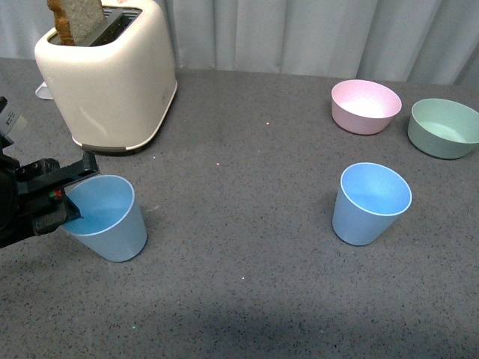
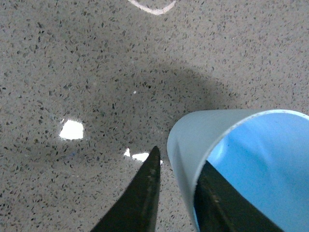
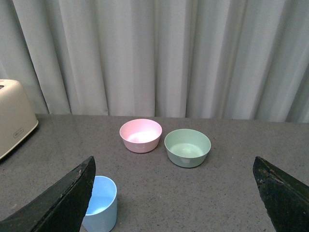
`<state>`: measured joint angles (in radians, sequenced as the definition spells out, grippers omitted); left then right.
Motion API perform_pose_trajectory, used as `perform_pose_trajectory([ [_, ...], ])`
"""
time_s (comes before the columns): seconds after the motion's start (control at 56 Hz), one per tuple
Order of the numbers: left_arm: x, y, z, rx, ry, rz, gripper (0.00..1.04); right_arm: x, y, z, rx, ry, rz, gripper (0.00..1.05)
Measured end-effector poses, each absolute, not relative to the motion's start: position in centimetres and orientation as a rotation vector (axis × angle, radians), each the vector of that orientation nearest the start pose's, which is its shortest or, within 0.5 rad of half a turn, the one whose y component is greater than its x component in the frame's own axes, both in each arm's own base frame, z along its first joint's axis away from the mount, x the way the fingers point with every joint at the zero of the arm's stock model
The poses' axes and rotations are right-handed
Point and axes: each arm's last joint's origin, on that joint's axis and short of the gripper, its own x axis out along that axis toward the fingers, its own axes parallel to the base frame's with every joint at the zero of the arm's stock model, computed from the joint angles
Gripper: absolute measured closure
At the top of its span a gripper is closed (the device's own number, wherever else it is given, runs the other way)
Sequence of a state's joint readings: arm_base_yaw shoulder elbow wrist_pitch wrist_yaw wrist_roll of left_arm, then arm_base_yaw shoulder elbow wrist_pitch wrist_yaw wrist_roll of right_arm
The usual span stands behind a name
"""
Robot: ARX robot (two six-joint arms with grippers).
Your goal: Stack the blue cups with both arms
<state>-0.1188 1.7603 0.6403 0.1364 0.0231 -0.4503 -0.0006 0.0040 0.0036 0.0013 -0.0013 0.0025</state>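
Observation:
Two light blue cups stand on the grey table. The left blue cup (image 1: 108,217) is near the front left, slightly tilted, and my left gripper (image 1: 71,196) is closing on its rim, one finger inside and one outside. The left wrist view shows that rim (image 2: 193,154) between the black fingers (image 2: 145,193), not yet pinched. The other blue cup (image 1: 370,202) stands upright at the right, free; it also shows in the right wrist view (image 3: 101,203). My right gripper (image 3: 176,188) is open, wide apart, above the table and short of that cup, out of the front view.
A cream toaster (image 1: 112,71) with a slice of bread stands at the back left, close behind the left blue cup. A pink bowl (image 1: 365,105) and a green bowl (image 1: 444,127) sit at the back right. A curtain (image 3: 154,53) hangs behind the table.

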Motion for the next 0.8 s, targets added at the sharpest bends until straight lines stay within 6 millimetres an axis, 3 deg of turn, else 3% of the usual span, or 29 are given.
perform_pose_trajectory([
  [0.107, 28.0, -3.7, 9.4, -0.369, 0.992, 0.075, 1.01, 9.8, 0.0, 16.5, 0.002, -0.001, 0.001, 0.10],
  [0.429, 29.1, -7.8, 11.8, -0.282, 0.955, -0.019, 1.01, 9.8, 0.0, 16.5, 0.002, -0.001, 0.001, 0.10],
  [0.804, 30.7, -14.8, 10.2, -0.154, 1.022, -0.154, 1.01, 9.8, 0.0, 16.5, 0.002, -0.001, 0.001, 0.10],
])
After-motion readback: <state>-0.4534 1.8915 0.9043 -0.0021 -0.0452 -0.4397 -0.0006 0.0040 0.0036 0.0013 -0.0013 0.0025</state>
